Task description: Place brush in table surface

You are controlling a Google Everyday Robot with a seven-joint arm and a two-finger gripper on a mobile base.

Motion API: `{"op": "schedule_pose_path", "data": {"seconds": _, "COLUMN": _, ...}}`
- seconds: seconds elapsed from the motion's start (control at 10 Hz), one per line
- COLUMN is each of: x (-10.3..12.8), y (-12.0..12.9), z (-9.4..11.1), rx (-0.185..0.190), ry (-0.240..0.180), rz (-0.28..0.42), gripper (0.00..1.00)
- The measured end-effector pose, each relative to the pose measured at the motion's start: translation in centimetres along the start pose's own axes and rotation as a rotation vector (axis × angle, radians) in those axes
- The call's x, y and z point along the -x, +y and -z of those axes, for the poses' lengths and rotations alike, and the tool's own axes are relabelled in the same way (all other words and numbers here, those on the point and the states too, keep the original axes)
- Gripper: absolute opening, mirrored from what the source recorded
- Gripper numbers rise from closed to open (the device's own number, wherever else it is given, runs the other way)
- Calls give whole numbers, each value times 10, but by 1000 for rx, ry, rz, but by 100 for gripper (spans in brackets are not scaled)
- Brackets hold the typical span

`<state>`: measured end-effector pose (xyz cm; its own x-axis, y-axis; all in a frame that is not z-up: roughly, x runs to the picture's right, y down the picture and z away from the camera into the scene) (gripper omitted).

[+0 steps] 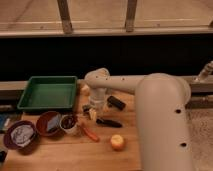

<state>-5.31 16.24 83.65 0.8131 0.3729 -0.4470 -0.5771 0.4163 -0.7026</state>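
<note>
brush (pixel 109 122): flat on table surface (pixel 60 155), long axis left-right | end effector (pixel 92 113): just left of it, grip state unclear

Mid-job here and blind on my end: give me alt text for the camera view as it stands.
The gripper hangs low over the table surface, just left of the black brush lying flat on the wood. Around it sit an apple, an orange stick, three bowls at the left, and a green tray behind them.
</note>
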Motion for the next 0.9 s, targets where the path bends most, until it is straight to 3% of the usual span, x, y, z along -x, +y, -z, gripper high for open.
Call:
{"op": "schedule_pose_path", "data": {"seconds": 0.3, "x": -2, "y": -5, "z": 16, "rx": -26, "ry": -15, "rz": -9, "gripper": 76}}
{"op": "schedule_pose_path", "data": {"seconds": 0.5, "x": -11, "y": -15, "z": 36, "rx": -53, "ry": -53, "rz": -47, "gripper": 76}}
{"op": "schedule_pose_path", "data": {"seconds": 0.9, "x": -50, "y": -40, "z": 98, "rx": -191, "ry": -171, "rz": -199, "gripper": 76}}
